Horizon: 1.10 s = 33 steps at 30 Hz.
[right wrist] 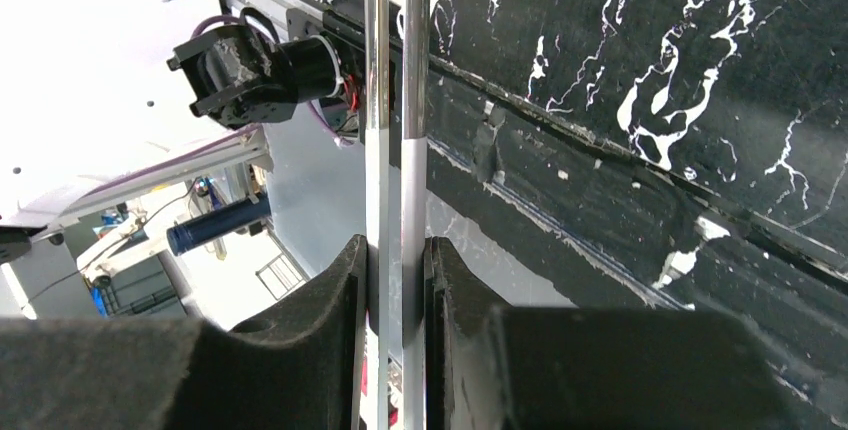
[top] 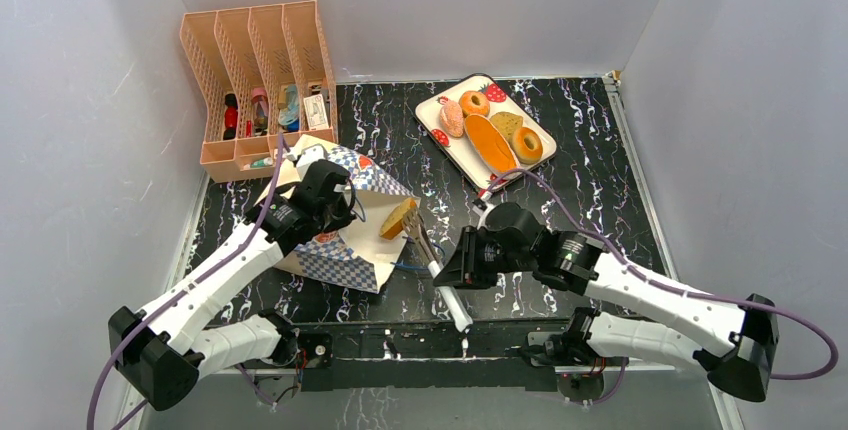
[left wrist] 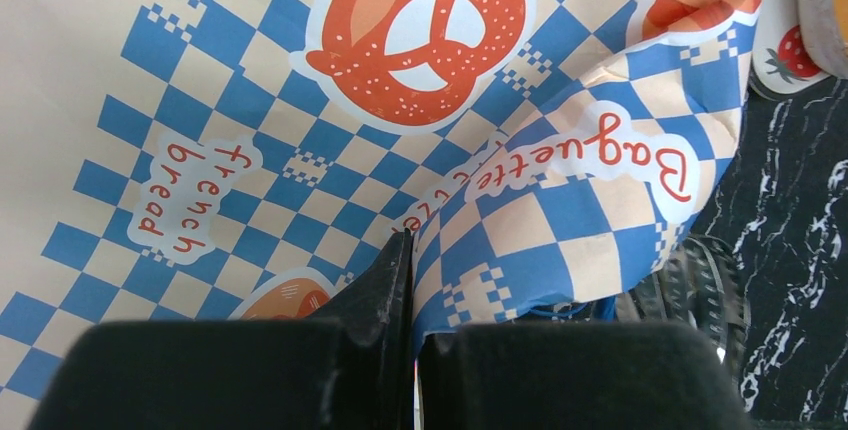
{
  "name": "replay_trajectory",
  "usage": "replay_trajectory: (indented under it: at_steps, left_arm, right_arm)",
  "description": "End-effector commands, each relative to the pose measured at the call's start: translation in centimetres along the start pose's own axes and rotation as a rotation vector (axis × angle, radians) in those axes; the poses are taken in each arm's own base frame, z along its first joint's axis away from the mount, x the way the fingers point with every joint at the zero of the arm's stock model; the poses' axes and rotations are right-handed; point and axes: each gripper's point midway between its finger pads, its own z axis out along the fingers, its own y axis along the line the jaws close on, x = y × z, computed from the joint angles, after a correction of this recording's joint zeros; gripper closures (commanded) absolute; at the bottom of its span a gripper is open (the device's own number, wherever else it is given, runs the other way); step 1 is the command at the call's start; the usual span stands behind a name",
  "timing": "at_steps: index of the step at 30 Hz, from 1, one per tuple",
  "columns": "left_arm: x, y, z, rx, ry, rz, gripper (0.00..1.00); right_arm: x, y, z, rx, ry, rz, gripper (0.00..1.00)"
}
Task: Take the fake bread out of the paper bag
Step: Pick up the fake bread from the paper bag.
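Note:
The paper bag [top: 340, 250] lies on its side at the left, mouth toward the middle. My left gripper [top: 340, 195] is shut on a fold of the bag's chequered paper [left wrist: 300, 100], pinched between the jaws [left wrist: 412, 250]. My right gripper [top: 445, 272] is shut on metal tongs [top: 425, 245] with a white handle; their bars run between my jaws [right wrist: 397, 260]. The tong tips hold a brown toast slice [top: 398, 218] at the bag's mouth. Two ring donuts [top: 474, 103], a long orange loaf [top: 490, 142] and a pinkish roll [top: 452, 118] lie on the tray. The bag's inside is partly in view.
The strawberry-print tray [top: 428, 115] sits at the back middle of the black marbled table. A peach file rack [top: 255, 80] with small items stands at the back left, close behind the bag. White walls enclose the table on three sides.

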Motion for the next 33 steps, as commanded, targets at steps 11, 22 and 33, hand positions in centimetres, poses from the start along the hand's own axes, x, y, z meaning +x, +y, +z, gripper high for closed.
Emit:
replay_trajectory:
  at_steps: [11,22,33]
  left_arm:
    - [-0.2,3.0,-1.0,-0.174,-0.009,-0.05,1.0]
    - [0.7,4.3,-0.8,-0.24,0.016,-0.051,1.0]
    - [1.5,5.0,-0.8,-0.255,0.037,-0.028,1.0]
  right_arm:
    - [-2.6,5.9,-8.3,-0.114,-0.176,-0.121,1.0]
    - [-3.8,7.3,-11.6,-0.096,-0.255,-0.114,1.0]
    - [-6.0,7.8,-12.2,-0.06,-0.352,-0.109,1.0]
